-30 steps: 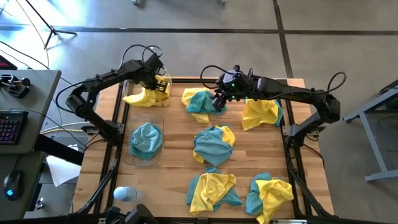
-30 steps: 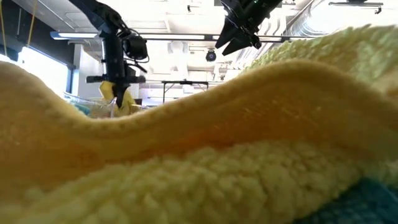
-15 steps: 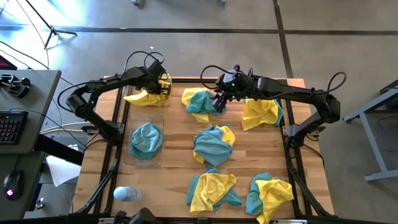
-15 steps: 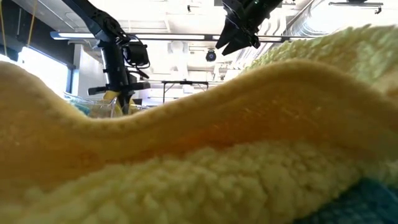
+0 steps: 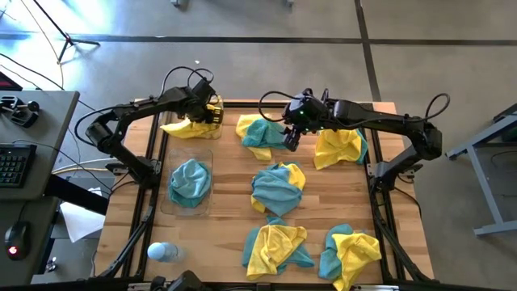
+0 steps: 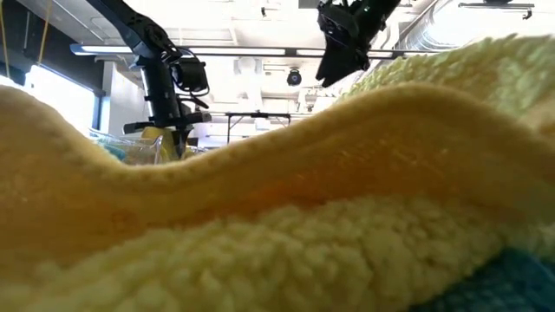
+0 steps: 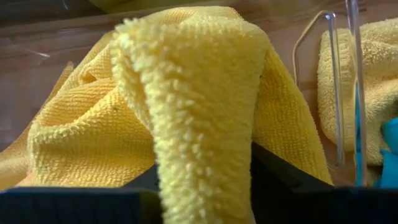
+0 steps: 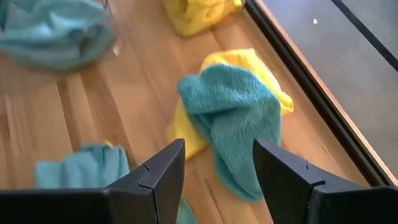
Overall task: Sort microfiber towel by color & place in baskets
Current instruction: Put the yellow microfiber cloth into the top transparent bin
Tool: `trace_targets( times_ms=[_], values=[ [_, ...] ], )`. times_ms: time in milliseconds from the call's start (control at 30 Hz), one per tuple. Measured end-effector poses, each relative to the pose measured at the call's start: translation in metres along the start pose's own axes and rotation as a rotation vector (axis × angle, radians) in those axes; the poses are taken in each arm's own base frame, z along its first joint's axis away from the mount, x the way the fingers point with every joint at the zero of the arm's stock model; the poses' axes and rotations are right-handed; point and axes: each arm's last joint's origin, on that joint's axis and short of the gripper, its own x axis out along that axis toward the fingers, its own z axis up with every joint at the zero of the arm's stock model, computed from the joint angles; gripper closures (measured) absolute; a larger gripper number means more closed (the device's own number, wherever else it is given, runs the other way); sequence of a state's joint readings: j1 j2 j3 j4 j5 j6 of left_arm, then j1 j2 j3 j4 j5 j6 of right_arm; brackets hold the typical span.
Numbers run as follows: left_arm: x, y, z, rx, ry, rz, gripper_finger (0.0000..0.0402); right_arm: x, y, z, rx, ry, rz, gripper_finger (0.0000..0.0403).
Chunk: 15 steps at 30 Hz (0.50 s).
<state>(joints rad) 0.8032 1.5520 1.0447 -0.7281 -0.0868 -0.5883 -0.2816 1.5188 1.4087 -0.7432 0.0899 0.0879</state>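
Note:
A yellow microfiber towel (image 5: 184, 127) lies in the far clear basket (image 5: 167, 137) at the table's far left. My left gripper (image 5: 212, 115) points down into that basket, open, with a raised fold of the towel (image 7: 199, 93) standing between its fingers. A teal towel (image 5: 191, 181) fills the near basket (image 5: 166, 206). My right gripper (image 5: 291, 139) hangs open above the table, beside a teal-and-yellow towel pile (image 5: 260, 132), with nothing between its fingers (image 8: 163, 174). My left gripper comes from above with one finger on each side of the yellow towel's upright fold (image 7: 205, 162), several layers thick. The fold's sides lie against both fingers (image 7: 273, 177). The towel's other parts (image 7: 74, 143) rest slack in the basket.
Mixed teal-and-yellow towel piles lie at the far right (image 5: 339, 147), middle (image 5: 277, 187), near middle (image 5: 275, 246) and near right (image 5: 349, 255). A pale bottle (image 5: 161, 252) stands at the near left corner. A yellow towel (image 6: 277, 217) close to the low camera hides most of the table.
My left gripper has sunk into the far basket with the yellow towel and has opened. My right gripper has stayed in place but has rolled and tipped at the wrist above the teal-and-yellow pile.

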Motion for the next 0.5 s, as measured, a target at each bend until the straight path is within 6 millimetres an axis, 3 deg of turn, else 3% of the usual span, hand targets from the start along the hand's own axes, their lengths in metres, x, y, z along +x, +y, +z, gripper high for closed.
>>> trace_targets(
  times_ms=[200,500],
  values=[
    [-0.014,-0.001,-0.003,-0.037,-0.032,-0.025,0.0260,0.016,-0.012,-0.014,-0.061,0.090,0.008,0.0217],
    [-0.051,-0.007,-0.013,-0.036,-0.150,-0.081,0.0259,0.065,-0.030,-0.080,0.098,0.132,0.209,0.0217]
  ],
)
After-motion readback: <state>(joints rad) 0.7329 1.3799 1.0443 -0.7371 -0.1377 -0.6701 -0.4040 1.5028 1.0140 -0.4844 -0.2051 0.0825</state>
